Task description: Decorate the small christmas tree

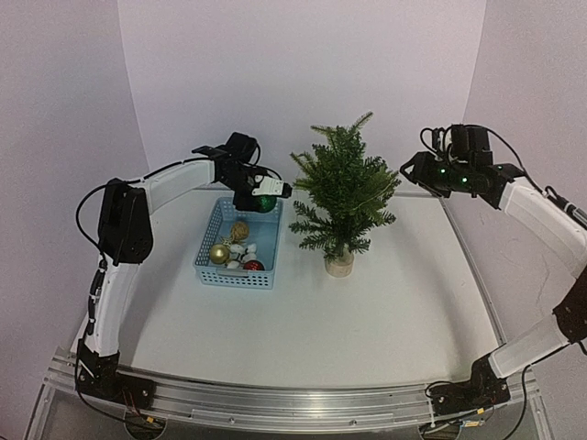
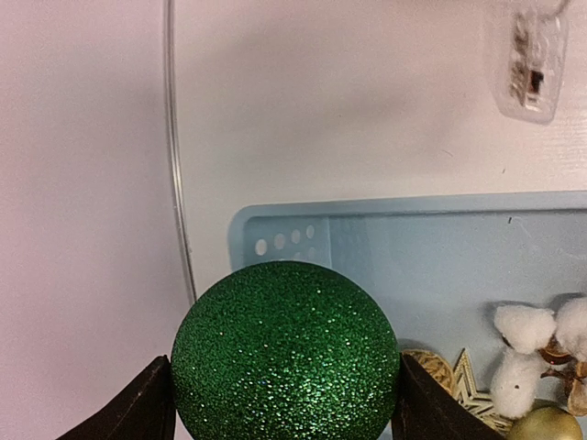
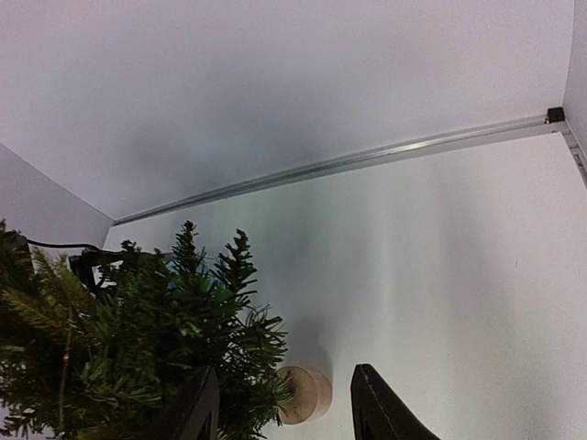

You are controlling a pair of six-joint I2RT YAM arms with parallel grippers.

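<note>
A green glitter ball (image 2: 284,353) fills the bottom of the left wrist view, pinched at its sides between the two dark fingers (image 2: 138,408) of the left gripper (image 1: 264,202). The gripper is closed on the ball and holds it in the air to the left of the small christmas tree (image 1: 344,188), level with the middle branches and near their tips but apart from them.

The tree stands upright on its round pale wooden base (image 1: 340,264) toward the far middle of the table (image 1: 385,312). Just left of its base sits a light blue basket (image 1: 209,240), lower than the tree, with a gold ball (image 1: 219,253), a red ball (image 1: 253,266) and white cotton pieces (image 1: 243,249) inside. The held ball hangs over the basket's far end.

To the right of the tree, level with its upper branches, the right gripper (image 1: 408,170) points at the foliage. Its jaws stand apart, with the tree's wooden base showing between them, and needles reach the finger (image 3: 197,403) nearer the tree.
</note>
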